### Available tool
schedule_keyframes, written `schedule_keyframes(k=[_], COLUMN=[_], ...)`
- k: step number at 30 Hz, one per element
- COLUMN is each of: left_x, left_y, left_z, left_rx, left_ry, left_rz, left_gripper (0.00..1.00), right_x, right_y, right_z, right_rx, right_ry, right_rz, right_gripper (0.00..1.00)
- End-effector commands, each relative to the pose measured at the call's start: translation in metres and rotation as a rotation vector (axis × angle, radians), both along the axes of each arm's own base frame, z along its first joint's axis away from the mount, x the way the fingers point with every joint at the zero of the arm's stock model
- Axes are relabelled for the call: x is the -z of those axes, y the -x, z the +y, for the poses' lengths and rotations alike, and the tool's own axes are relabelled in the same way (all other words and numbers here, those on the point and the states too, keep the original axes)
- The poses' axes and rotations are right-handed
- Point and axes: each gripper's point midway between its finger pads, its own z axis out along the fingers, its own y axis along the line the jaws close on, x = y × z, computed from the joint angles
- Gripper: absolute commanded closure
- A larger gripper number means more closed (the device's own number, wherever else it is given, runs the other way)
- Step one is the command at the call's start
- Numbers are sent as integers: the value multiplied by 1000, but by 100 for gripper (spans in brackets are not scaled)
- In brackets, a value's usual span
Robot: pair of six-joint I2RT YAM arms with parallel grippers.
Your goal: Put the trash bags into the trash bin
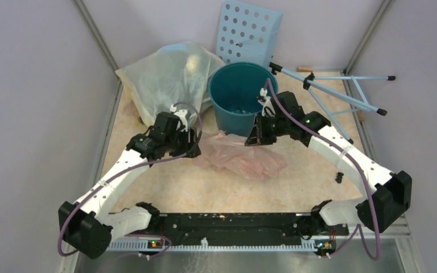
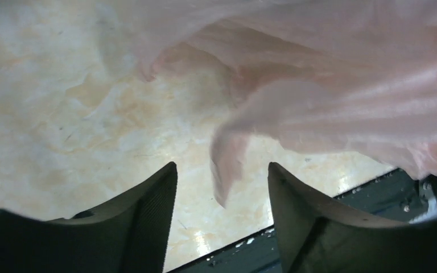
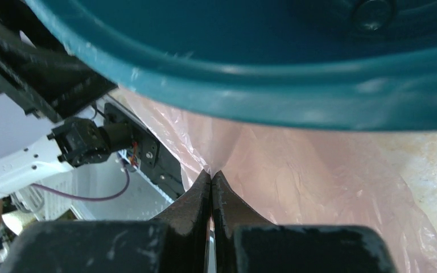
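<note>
Soft, even light falls from overhead in the top external view. The marbled table [image 1: 165, 187] is bright, and the arms throw only faint, short shadows. The yellowish plastic sack [image 1: 165, 79] carries a pale sheen.

The left wrist view is softer. The pink trash bag [image 2: 341, 74], close to the lens, is blurred and glows where light passes through it. White glare patches lie on the table. The left gripper [image 2: 222, 187] is dark, with ribbing just legible on one of its fingers [image 2: 148, 216].

In the right wrist view the teal trash bin [image 3: 262, 96] shows streaked highlights along its rim. The right gripper [image 3: 211, 176] is near-black, and the background at left is washed out.
</note>
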Motion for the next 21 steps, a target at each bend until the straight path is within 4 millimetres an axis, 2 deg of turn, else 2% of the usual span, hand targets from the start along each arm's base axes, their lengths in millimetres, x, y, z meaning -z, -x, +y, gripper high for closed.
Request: schedule_keyframes(k=[1,2,4,7,12,18,21], left_x=[-40,-41,-38,-22,6,14,5], left_y=[4,8,15,22,10,-3,-5], left_z=[-38,-41,-43,-39,-18,-4,-12], left_rx=[172,188,194,152,-9,-118,-92], left_ry=[189,211,246,252,166,147,270], left_rz=[-55,-56,-42,-8,-2,-33,-81], left_gripper=[24,17,9,7,8,11,27], right_x=[-7,-8,-8,-10,-10,-8,-5], right_y=[-12,-14,-16,-18,-22,-22,-22], right_z=[4,7,13,20,21,16,11], right_rx=[46,47,47,48,54,86,99], right_ry=[-59,-74,-98,-141,-179,-233,-232], right_rz=[4,6,21,25,64,96,105], right_gripper=[100,100,100,100,100,100,100])
